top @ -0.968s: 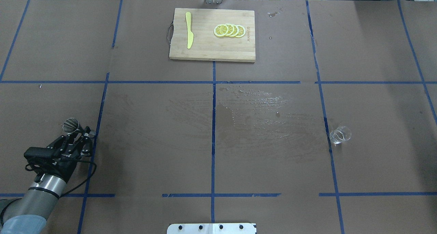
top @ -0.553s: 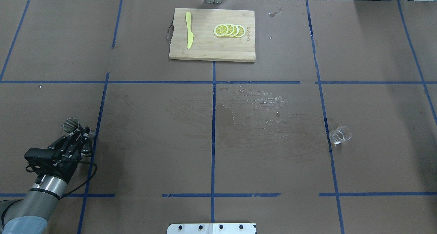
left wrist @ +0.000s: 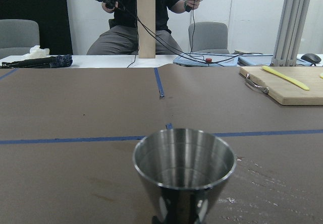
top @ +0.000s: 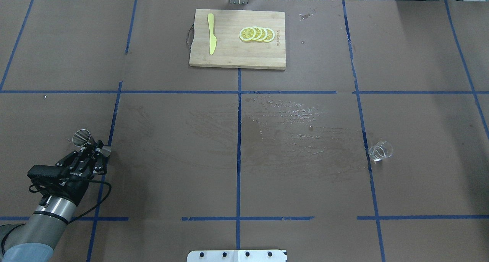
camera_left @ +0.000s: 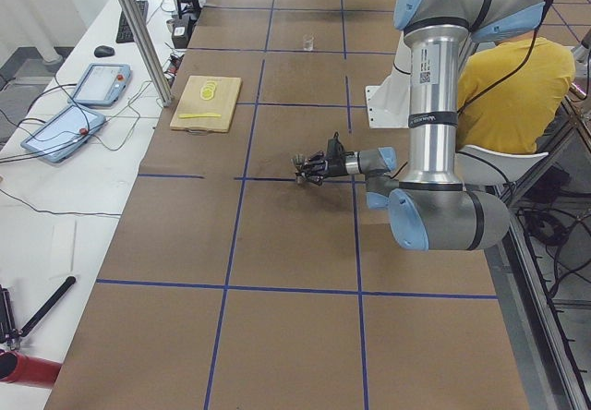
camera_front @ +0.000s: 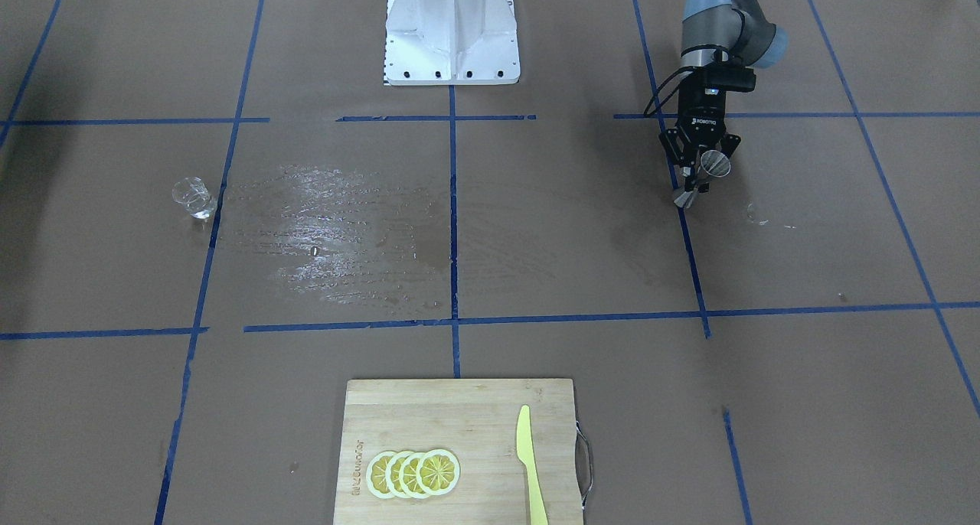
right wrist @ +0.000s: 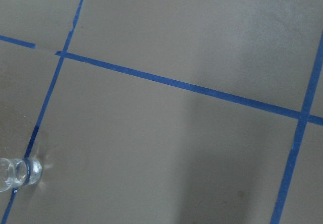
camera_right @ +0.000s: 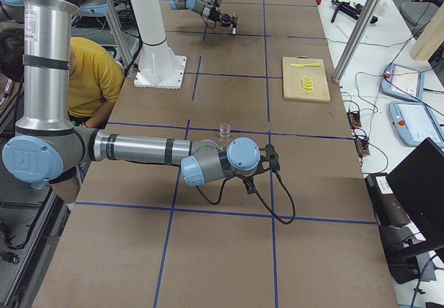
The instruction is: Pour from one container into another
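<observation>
— Where's the jigger (top: 81, 137)?
— You'll find the left hand (top: 94, 146) clamped round its waist, near the table's (top: 172, 178) left end.
— And the glass cup (top: 381, 151)?
— Standing alone toward the right end. As for the right hand (camera_right: 248, 182), you can't tell whether it's apart or together.

The housing of the left claw (camera_front: 695, 179) carries white lettering reading ROBOTIQ, legible in the front-facing view. The cutting board (camera_front: 459, 425) at the far edge of the worktop (camera_front: 551, 234) bears a burned-in brand mark along its right end, too small to read. A vertical printed label on the upright tube of the left arm (camera_left: 427, 68) is likewise illegible.
</observation>
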Action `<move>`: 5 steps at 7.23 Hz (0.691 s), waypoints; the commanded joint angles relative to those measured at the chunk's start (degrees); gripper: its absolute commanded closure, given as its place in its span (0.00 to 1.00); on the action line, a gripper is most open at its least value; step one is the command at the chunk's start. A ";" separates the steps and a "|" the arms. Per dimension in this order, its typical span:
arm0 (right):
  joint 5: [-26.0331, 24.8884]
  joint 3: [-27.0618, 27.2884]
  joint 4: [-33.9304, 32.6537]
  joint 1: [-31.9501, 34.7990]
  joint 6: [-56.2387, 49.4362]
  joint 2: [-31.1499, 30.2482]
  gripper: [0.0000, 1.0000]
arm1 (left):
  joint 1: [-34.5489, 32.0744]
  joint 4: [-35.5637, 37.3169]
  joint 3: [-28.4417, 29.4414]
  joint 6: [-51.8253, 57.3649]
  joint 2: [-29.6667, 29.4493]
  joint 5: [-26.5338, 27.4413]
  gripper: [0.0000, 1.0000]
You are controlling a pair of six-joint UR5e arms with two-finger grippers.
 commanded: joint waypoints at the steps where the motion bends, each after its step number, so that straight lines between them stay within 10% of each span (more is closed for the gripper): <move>1: 2.74 1.51 6.00 -0.19 0.18 0.10 0.00 | 0.11 -0.07 -0.87 7.33 -3.65 0.00 1.00; 5: -13.89 6.79 40.17 -15.08 37.75 -0.61 0.00 | 0.19 -0.07 -0.53 16.83 -8.66 -0.09 1.00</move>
